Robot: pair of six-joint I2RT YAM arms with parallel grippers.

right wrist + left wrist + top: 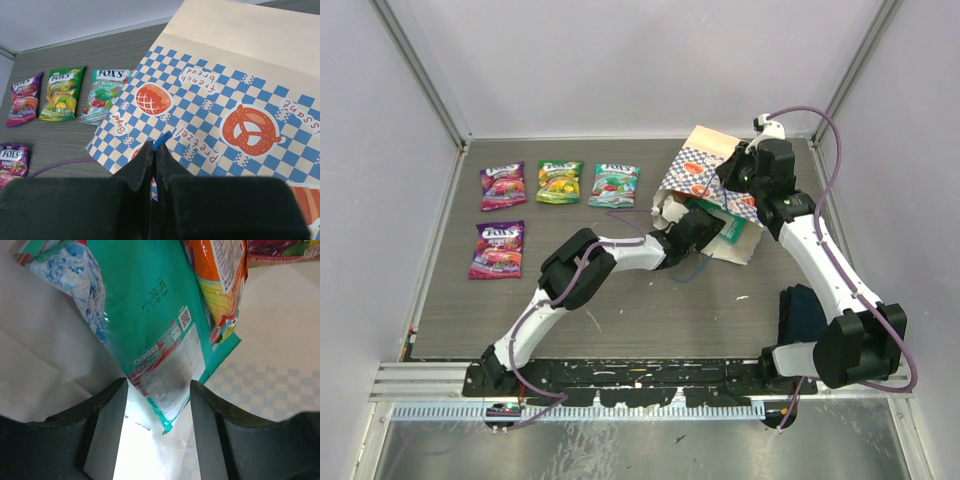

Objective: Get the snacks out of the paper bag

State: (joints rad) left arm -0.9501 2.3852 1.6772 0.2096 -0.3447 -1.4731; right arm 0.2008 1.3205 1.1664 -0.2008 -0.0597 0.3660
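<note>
The paper bag (pixel 695 165) lies at the back right, mouth toward the left arm; its checkered side fills the right wrist view (pixel 235 110). My right gripper (pixel 156 147) is shut on the bag's blue cord handle (pixel 162 141) and holds the bag up. My left gripper (pixel 157 390) is open inside the bag's mouth, its jaws on either side of the lower corner of a teal packet (pixel 160 330). An orange packet (pixel 220 280) and a purple one (pixel 280 250) lie beyond it. Several packets lie outside at the back left: purple (pixel 503 185), green (pixel 559 182), teal (pixel 613 185), purple (pixel 497 249).
A dark blue cloth (pixel 803 313) lies near the right arm's base. Walls and metal rails close in the table at the back and sides. A purple cable (pixel 60 164) runs along the table under the bag.
</note>
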